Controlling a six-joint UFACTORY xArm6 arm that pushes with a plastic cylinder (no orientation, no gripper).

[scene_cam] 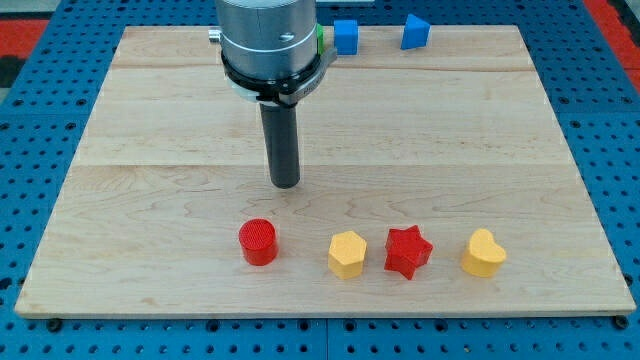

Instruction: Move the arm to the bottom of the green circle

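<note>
Near the middle of the wooden desk point(150, 120), a little toward the view's left, my tip point(286, 185) rests at the lower end of the straight dark rod, touching no block. This arm carries no hand at all, so nothing about open or closed can be told: only the rod hangs under the grey metal body of the arm point(266, 35), which fills the view's top centre.

Just beside that grey body, on its right edge, a thin sliver of green point(321, 42) peeks out. It may be the green circle, but nearly all of it is hidden behind the arm, so its shape cannot be made out. It lies near the view's top edge of the desk, well above my tip.

To the right of that sliver, along the same top edge, sits a blue cube-like block point(346, 36), and farther right a blue block with a slanted, wedge-like shape point(415, 32).

Along the view's bottom runs a row of four blocks, each apart from the next. From left to right: a red cylinder point(258, 242), a yellow hexagon-like block point(347, 254), a red star point(408, 251) just beside it, and a yellow heart-like block point(483, 253). The red cylinder is nearest my tip, below and slightly left of it, with bare wood between them.

Around the desk lies a blue perforated base point(40, 100).
</note>
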